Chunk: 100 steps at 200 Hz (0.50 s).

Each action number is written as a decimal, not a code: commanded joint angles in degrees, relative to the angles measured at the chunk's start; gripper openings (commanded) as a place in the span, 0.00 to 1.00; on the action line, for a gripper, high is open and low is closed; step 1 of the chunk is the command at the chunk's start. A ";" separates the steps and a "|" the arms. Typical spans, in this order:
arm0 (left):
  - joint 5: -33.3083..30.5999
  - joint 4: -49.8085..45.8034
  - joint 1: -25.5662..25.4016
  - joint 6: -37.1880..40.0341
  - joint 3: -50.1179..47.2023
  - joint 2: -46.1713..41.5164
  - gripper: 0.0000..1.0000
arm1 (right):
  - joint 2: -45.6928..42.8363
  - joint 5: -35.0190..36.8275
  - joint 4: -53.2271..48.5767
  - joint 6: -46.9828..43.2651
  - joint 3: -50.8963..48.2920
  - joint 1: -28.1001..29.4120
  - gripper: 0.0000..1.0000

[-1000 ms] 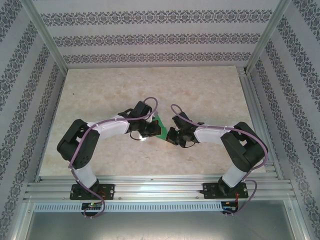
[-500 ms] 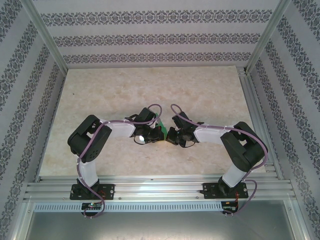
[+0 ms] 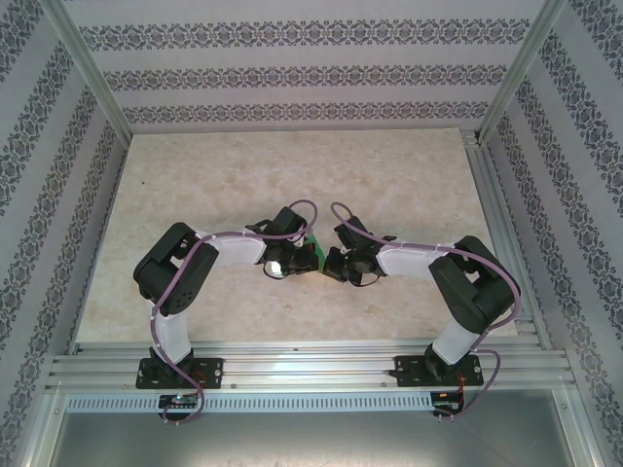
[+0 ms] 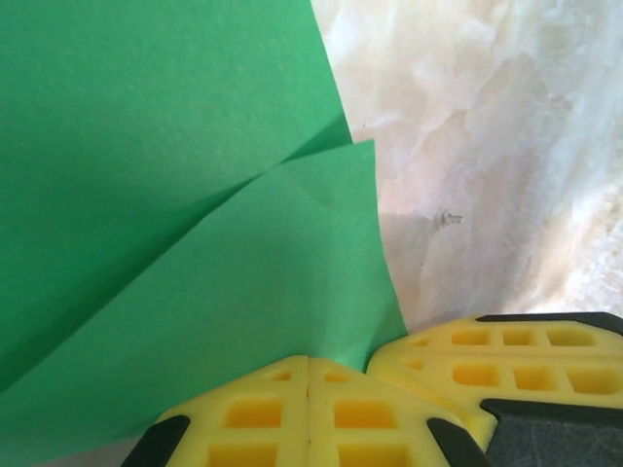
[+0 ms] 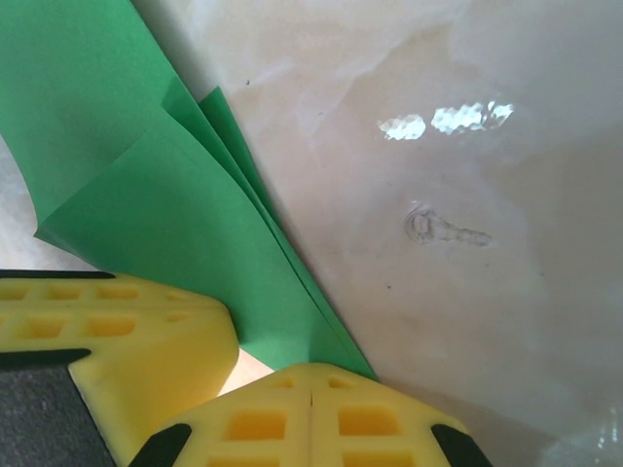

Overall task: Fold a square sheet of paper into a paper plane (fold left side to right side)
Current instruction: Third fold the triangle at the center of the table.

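"Where's the green paper (image 3: 313,250)? I can barely spot it from here."

"Middle of the bench (image 3: 195,175), wedged between the two arms. From above, just a thin green sliver shows, running away from the arm bases, with a gripper on each side of it."

"Are they holding it?"

"The left gripper (image 4: 309,372) is closed, its yellow fingertips pressed together with no gap. The right gripper (image 5: 310,377) is the same. Both tips sit right at the near edge of the paper, touching it. I can't tell whether a layer is nipped between the fingers or they're just pushing down on it."

"So which way does the sheet lie from them?"

"Seen from the left gripper, it spreads ahead and off to the left. It's already folded, one layer over another with a slanted edge between. From the right gripper it also fans out ahead and left, with several loose layers lifting a little. The two tips nearly touch each other, and the paper's corner pokes down between them."

"Which arm's better placed?"

"Neither is nearer, since both are on it. My guess is the left one matters most, because the fold goes left over to right and most of the paper seems to sit on its side. Those springy layers could pop open if the pressure lets up."
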 commanded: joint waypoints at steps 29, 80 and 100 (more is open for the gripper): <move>-7.14 -7.88 0.44 3.75 1.63 0.85 0.05 | 3.77 3.19 -8.60 -1.60 -2.08 0.13 0.00; -8.69 -10.51 2.52 5.44 0.43 -0.52 0.05 | 3.90 3.29 -9.02 -1.78 -1.82 0.18 0.00; -9.18 -11.18 3.70 6.03 -0.52 -1.43 0.05 | 4.08 3.29 -9.08 -1.87 -1.65 0.18 0.00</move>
